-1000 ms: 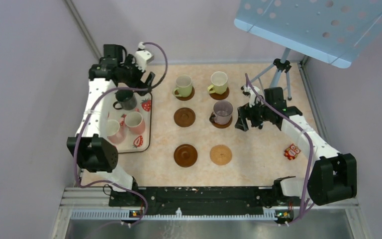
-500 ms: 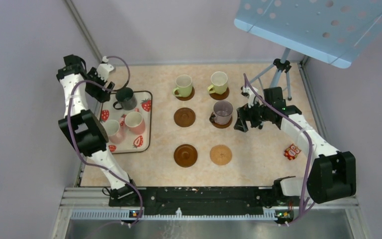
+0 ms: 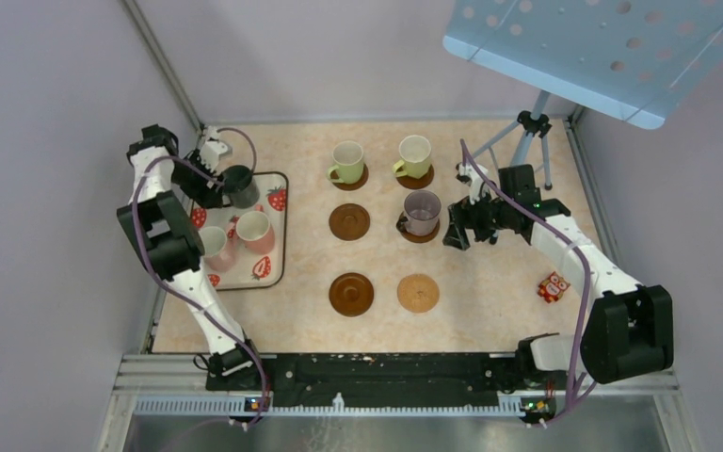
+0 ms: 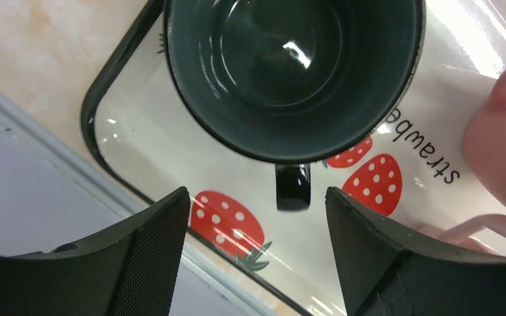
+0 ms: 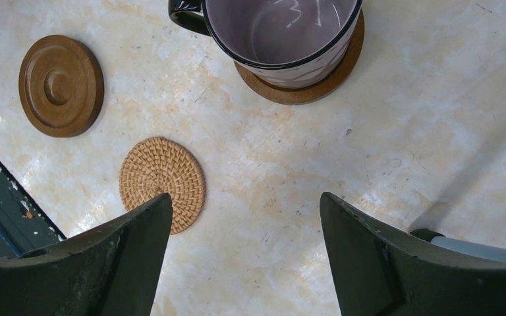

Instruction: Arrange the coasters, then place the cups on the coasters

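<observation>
Hovering left gripper (image 4: 255, 201), jaws apart, empty; glossy round dark mug (image 4: 294, 66) upright, handle pointing at it; right gripper (image 5: 245, 205) spread, empty.

lilac walls (image 3: 47, 141), beige marbled tabletop (image 3: 490, 282), blue perforated panel (image 3: 593, 47) on tripod (image 3: 532, 127)
</observation>
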